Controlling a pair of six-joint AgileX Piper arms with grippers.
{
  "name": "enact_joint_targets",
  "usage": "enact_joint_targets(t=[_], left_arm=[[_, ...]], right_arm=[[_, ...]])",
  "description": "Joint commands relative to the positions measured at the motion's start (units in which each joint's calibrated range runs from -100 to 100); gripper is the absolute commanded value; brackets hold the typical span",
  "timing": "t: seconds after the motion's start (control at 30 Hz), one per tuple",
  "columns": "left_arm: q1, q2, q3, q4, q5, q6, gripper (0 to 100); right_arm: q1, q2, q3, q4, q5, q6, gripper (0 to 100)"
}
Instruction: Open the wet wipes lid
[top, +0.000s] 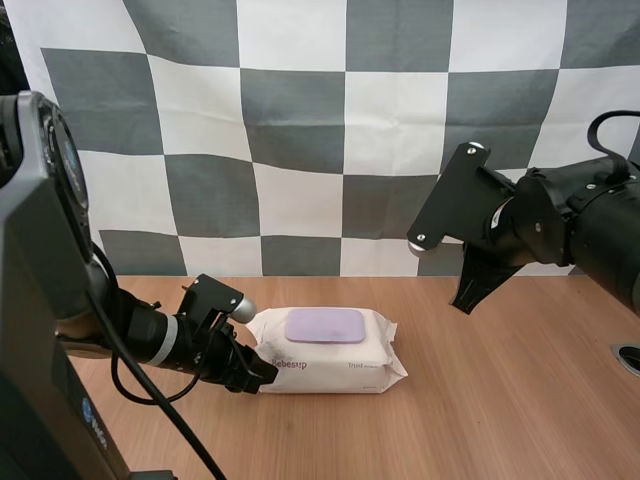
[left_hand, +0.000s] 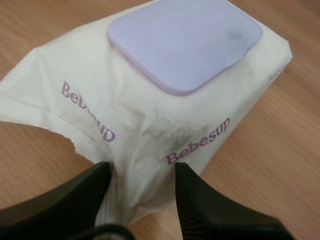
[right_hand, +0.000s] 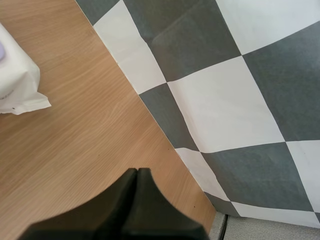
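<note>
A white pack of wet wipes (top: 335, 362) lies flat on the wooden table, its pale purple lid (top: 325, 325) down and shut. My left gripper (top: 256, 375) is low at the pack's left end. In the left wrist view the pack (left_hand: 150, 115) narrows and wrinkles between the two fingers (left_hand: 200, 200), which are still open around its crimped end, with the lid (left_hand: 185, 40) beyond. My right gripper (top: 470, 292) hangs above the table to the right of the pack, apart from it. Its fingers (right_hand: 136, 175) lie together as one dark wedge, and a corner of the pack (right_hand: 15, 85) shows farther off.
Bare wooden table (top: 500, 400) stretches to the right of and in front of the pack. A small dark round fitting (top: 630, 357) sits at the table's right edge. The table's far edge (right_hand: 165, 135) runs close behind my right gripper.
</note>
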Motion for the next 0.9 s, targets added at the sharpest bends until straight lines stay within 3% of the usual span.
enact_joint_targets(t=[0.0,0.1,0.17,0.27,0.3,0.4,0.63,0.87], left_arm=[[-0.03,0.04,0.03,-1.04,1.20,1.00,67],[-0.03,0.04,0.03,-2.12,1.35,1.00,60],[-0.03,0.04,0.03,-2.12,2.29,1.00,43],[-0.03,0.04,0.03,-0.66,6.71,1.00,3],[-0.03,0.04,0.03,-0.01,8.91,1.00,0],[-0.03,0.04,0.03,3.03,15.50,1.00,0],[-0.03,0.04,0.03,4.73,18.69,1.00,0],[-0.03,0.04,0.03,4.73,18.69,1.00,0]], right_arm=[[0.01,-0.01,0.04,0.01,-0.09,-0.06,0],[0.01,-0.01,0.04,0.12,-0.06,-0.06,0],[0.01,-0.01,0.04,0.23,0.17,-0.06,0],[0.08,-0.01,0.04,0.91,0.53,-0.73,0],[0.19,-0.01,0.04,1.56,1.03,-1.54,0],[0.95,-0.01,0.04,5.61,2.91,-4.51,0],[5.33,-0.01,0.04,23.17,16.94,-17.33,0],[11.04,-0.01,3.76,25.21,20.08,-23.99,0]])
